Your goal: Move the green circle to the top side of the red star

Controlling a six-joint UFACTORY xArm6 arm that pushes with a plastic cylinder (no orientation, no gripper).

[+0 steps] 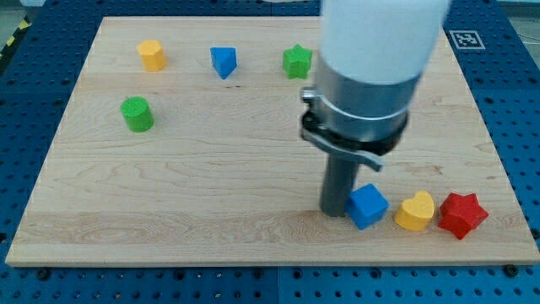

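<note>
Seven blocks lie on the wooden worktop (253, 228): a yellow block (152, 55), a blue triangle (224, 62) and a green star (297, 62) along the view's top, the green circle (137, 114) at the left, and a blue cube (368, 205), a yellow heart (415, 211) and the red star (461, 214) in a row at the bottom right. My tip (335, 211) rests just left of the blue cube, seemingly touching it, well apart from the green circle; there is no end effector with jaws, only the rod.
</note>
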